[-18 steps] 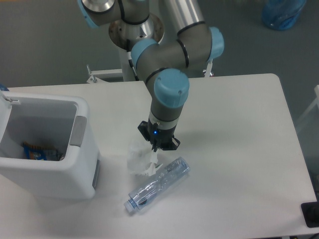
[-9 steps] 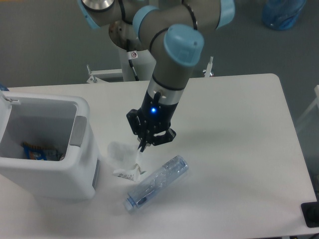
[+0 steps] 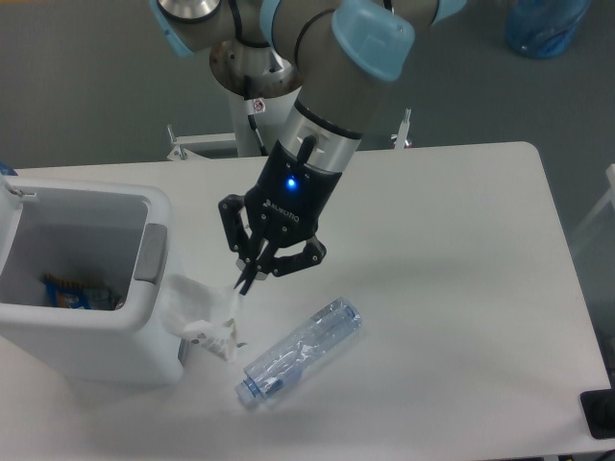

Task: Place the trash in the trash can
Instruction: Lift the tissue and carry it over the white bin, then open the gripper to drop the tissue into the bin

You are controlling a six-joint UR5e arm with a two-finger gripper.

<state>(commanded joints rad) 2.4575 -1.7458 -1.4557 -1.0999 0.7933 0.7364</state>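
Clear bluish plastic bottle (image 3: 296, 351): is being left lying on the white table (image 3: 461, 288), nearest the camera; its long axis is running diagonally, with the pale cap end pointed toward the near left and the base toward the far right. It is lying where it was a second ago.
Paper wad (image 3: 204, 312): is being held off the table, hanging from the fingertips just beside the near right corner of the bin; whether it is touching the bin wall cannot be told. Half a second ago it was hanging further right, close to the bottle; a second ago it was at the bottle's far end.
Gripper (image 3: 246, 279): is being kept pinched together on the upper edge of the paper wad, fingers pointed down and to the left. Since the earlier frames it is being carried up and leftward, toward the bin.
Trash can (image 3: 154, 331): the white bin with the grey panel is being left standing at the table's left side, where it was before; a blue and orange wrapper (image 3: 72, 293) is being seen at its bottom.
Arm (image 3: 332, 106): is being reached in from the far edge, its blue light showing above the fingers.
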